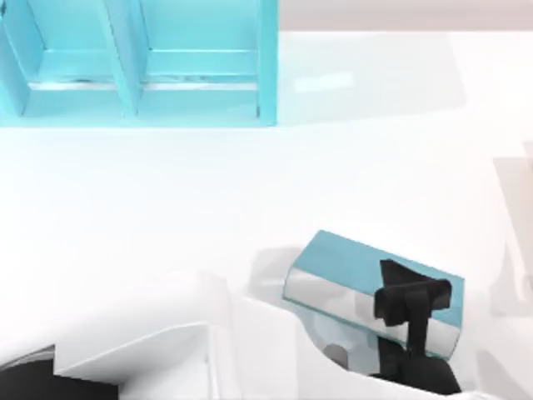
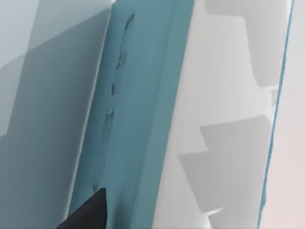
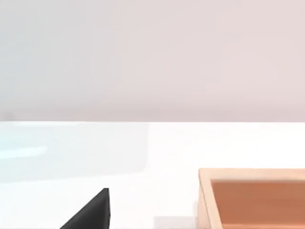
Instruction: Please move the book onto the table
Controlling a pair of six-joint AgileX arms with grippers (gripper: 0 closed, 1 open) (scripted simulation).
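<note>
Where the top view looks down, my left gripper [image 1: 412,304] is clamped across the right end of the thick light-blue book [image 1: 350,258], low and right of centre over the glossy white table [image 1: 166,192], well apart from the turquoise shelf unit [image 1: 200,83]. The left wrist view has the book's cover [image 2: 138,119] close up. In the right wrist view, my right gripper [image 3: 93,212] is over the table near an orange wooden box [image 3: 252,200]; wide or narrow, I cannot tell.
</note>
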